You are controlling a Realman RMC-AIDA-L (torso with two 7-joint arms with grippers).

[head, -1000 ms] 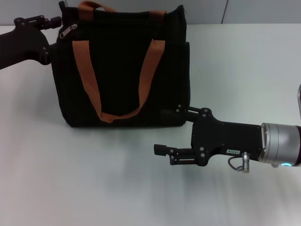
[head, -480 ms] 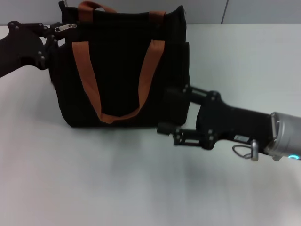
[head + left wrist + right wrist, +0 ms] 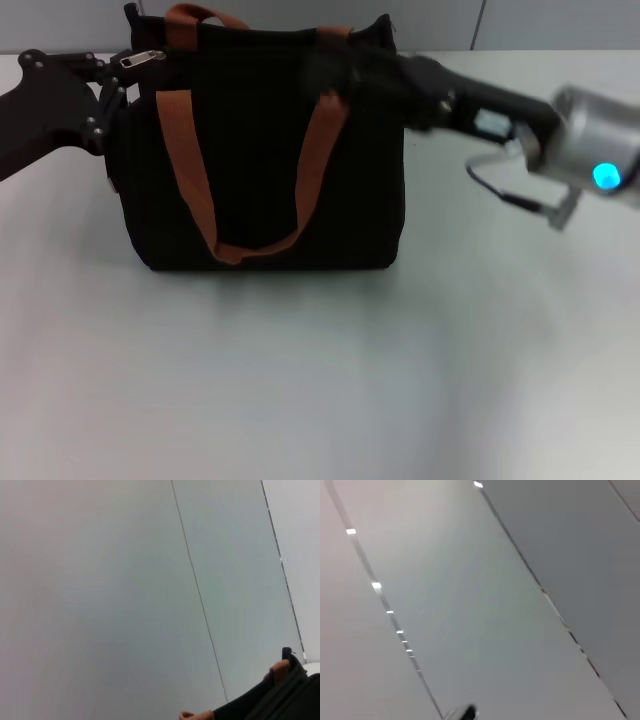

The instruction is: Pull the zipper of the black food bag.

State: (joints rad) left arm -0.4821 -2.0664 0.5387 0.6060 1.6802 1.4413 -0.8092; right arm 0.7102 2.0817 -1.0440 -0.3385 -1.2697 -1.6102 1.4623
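The black food bag (image 3: 255,170) stands upright on the table at the back left, with two orange-brown straps (image 3: 185,170). Its silver zipper pull (image 3: 143,57) sits at the top left corner and points level toward my left gripper (image 3: 118,66), which is shut on it from the left. My right gripper (image 3: 335,65) is motion-blurred against the bag's top right edge, and its arm reaches in from the right. The left wrist view shows only a corner of the bag (image 3: 285,700) and a strap (image 3: 278,670). The right wrist view shows only wall.
The white table (image 3: 300,380) spreads out in front of the bag and to its right. My right arm's silver wrist with a blue light (image 3: 595,150) hangs over the table to the right of the bag. A grey wall runs behind the table.
My right arm swung up from the table in front of the bag to the bag's top right edge. My left gripper closed in on the pull tab, which went from hanging to level.
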